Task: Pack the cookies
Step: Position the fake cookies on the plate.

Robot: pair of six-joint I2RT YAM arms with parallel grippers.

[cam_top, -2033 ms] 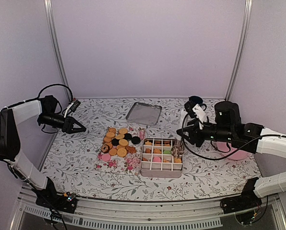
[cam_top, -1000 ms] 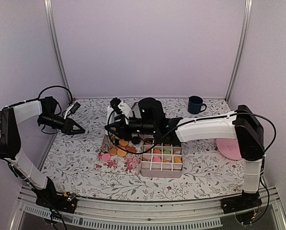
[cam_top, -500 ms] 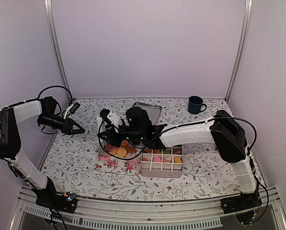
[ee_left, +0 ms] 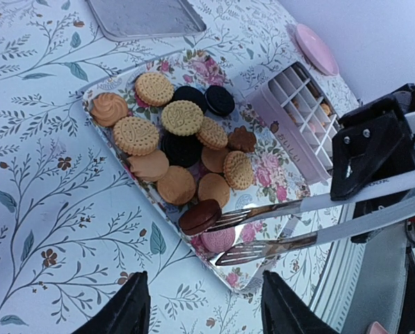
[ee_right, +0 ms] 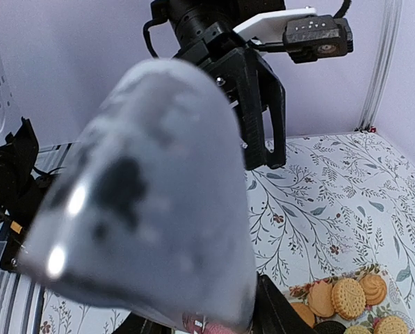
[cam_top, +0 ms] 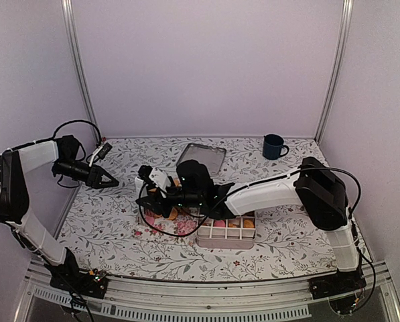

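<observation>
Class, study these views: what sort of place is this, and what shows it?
Probably a robot lab test cell, not a kitchen: a left arm and right arm mounted at a metal rail, plain panel walls, and cookies staged on a floral tray.

Readable text: none in any view
Box wall (ee_left: pixel 280 136), 2 o'clock of tray (ee_left: pixel 263 177): faint marks; too blurred to read
Cookies (ee_left: pixel 182 117): embossed patterns only; no letters legible

Left gripper (cam_top: pixel 112 181) hangs open-jawed over the worktop's (cam_top: pixel 106 231) left edge; right arm (cam_top: pixel 267 189) stretches across it, right gripper (ee_left: pixel 365 182) clamping tongs (ee_left: pixel 263 211).
</observation>
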